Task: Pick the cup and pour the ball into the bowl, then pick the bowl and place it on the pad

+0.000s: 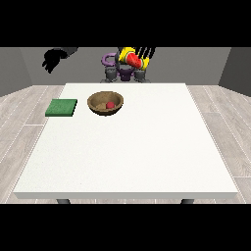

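Across the front view, at twelve o'clock: hand at the view's right (pixel 142 52) raised above the table's (pixel 147 147) far edge, fingers wrapped round the yellow cup (pixel 132 58), tipped on its side with a red watermelon slice printed on its outside. Toward ten o'clock from table centre: wooden bowl (pixel 105 103), red ball (pixel 111 105) already lying inside; green pad (pixel 62 108) just beside it at nine o'clock, apart. Pour judged done; best now to set the cup down clear of the bowl, then take the bowl by its rim, level, and carry it low onto the pad. Hand at the view's left (pixel 51 60) lifted high, holding nothing; finger pose impossible to tell. Cup base hidden behind fingers; torso mostly cut off by the top band.
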Robot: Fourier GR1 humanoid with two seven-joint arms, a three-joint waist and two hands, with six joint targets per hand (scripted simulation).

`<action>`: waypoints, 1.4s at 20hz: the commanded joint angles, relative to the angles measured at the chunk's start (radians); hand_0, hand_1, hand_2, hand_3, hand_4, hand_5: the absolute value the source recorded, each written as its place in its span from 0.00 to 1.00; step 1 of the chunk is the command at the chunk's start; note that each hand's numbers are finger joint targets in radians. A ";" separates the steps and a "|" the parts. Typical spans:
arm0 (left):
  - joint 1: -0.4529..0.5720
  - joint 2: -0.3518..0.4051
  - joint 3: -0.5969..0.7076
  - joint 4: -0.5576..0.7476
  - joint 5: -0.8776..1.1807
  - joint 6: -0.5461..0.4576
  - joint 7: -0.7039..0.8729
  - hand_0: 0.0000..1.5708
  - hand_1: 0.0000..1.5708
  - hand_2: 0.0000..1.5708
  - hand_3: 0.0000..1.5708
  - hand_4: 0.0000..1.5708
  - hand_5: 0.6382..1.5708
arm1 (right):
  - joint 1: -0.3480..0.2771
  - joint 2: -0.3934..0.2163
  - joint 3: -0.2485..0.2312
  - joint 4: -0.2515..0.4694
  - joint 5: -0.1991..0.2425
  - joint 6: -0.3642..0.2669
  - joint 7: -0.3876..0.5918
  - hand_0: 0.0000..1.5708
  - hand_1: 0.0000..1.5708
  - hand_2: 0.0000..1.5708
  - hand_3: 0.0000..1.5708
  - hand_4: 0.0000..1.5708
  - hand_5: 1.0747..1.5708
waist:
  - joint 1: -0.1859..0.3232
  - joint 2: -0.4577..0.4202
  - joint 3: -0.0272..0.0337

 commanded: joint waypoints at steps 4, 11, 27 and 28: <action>0.022 -0.003 0.390 -0.185 0.511 -0.049 -0.154 0.00 0.00 0.00 0.00 0.70 1.00 | 0.011 0.049 0.008 0.002 0.037 -0.076 -0.034 0.00 0.00 0.00 0.00 0.50 0.97 | 0.099 0.045 -0.0036; 0.005 0.179 0.614 -0.217 0.867 -0.427 -0.240 0.00 0.00 0.00 0.00 0.67 0.99 | 0.025 0.137 0.005 0.036 0.064 -0.176 -0.110 0.00 0.00 0.00 0.00 0.46 0.99 | 0.192 0.129 0.0078; 0.171 0.333 0.712 -0.317 1.032 -0.584 -0.234 0.00 0.00 0.00 0.00 0.64 0.96 | -0.107 0.191 0.017 0.380 0.059 -0.122 -0.364 0.00 0.00 0.00 0.00 0.34 0.97 | 0.143 0.232 0.0103; 0.117 0.409 0.751 -0.295 1.077 -0.624 -0.178 0.00 0.00 0.00 0.00 0.64 0.96 | -0.142 0.197 0.029 0.399 0.075 -0.145 -0.378 0.00 0.00 0.00 0.00 0.35 0.97 | 0.141 0.243 0.0103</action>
